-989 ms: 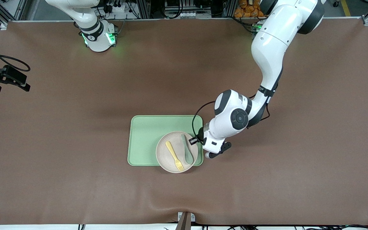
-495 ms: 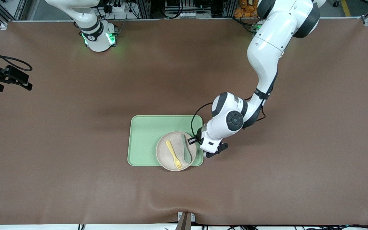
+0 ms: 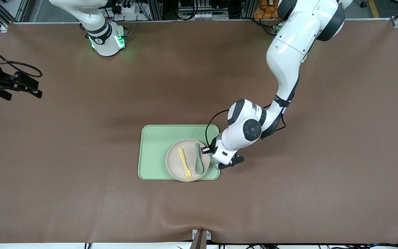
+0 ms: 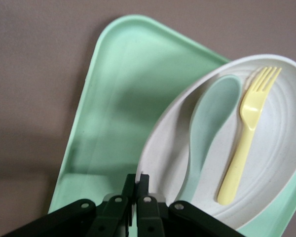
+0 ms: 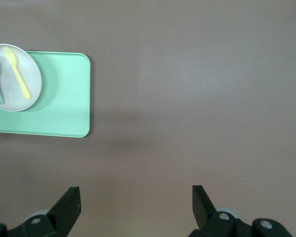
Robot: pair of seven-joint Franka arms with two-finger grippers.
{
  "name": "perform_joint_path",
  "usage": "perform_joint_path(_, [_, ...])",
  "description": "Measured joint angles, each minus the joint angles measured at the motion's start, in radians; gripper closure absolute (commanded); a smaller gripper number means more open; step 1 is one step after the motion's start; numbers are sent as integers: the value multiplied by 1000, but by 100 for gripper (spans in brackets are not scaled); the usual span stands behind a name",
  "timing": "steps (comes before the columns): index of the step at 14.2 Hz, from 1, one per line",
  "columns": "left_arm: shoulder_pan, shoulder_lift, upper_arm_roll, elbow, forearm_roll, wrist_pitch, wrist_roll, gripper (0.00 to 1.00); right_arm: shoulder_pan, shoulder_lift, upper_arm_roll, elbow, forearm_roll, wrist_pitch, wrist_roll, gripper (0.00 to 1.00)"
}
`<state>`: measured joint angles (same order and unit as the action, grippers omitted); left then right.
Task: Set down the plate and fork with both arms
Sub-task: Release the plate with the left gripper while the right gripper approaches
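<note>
The left hand (image 4: 137, 190) is pinching the rim of the plate (image 3: 175, 162), its fingers (image 4: 129, 185) clamped together on the edge nearest the left arm's end of the tray (image 3: 154, 152). The plate is being lowered onto the tray, carrying the fork (image 3: 184, 163) beside a spoon (image 3: 198, 162). The right hand (image 5: 136, 205) is moving in with fingers apart over bare bench (image 3: 81, 193), well apart from the tray.

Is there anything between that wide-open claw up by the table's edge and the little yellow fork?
Nothing visible does. The right gripper hangs open over bare table, and only tabletop and tray lie between it and the fork. The fork lies on the plate beside a green spoon; the left gripper is shut on the plate's rim.
</note>
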<state>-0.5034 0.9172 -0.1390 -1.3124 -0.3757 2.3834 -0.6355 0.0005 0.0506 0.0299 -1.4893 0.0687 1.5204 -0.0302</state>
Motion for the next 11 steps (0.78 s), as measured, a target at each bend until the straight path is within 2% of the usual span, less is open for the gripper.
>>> perform_joint_path(5, [38,-6,-25,5,0,-152,75,100,12,22,1,0,54,-16,8,0])
perform_joint_path(9, [91,-8,-47,5,-1,-199,180,100,82,57,3,0,77,-1,77,0])
perform_joint_path(10, [94,-7,-48,4,-2,-202,186,97,98,71,3,0,77,18,88,0])
perform_joint_path(11, [93,-7,-49,4,-3,-203,187,87,108,84,4,0,77,37,96,0])
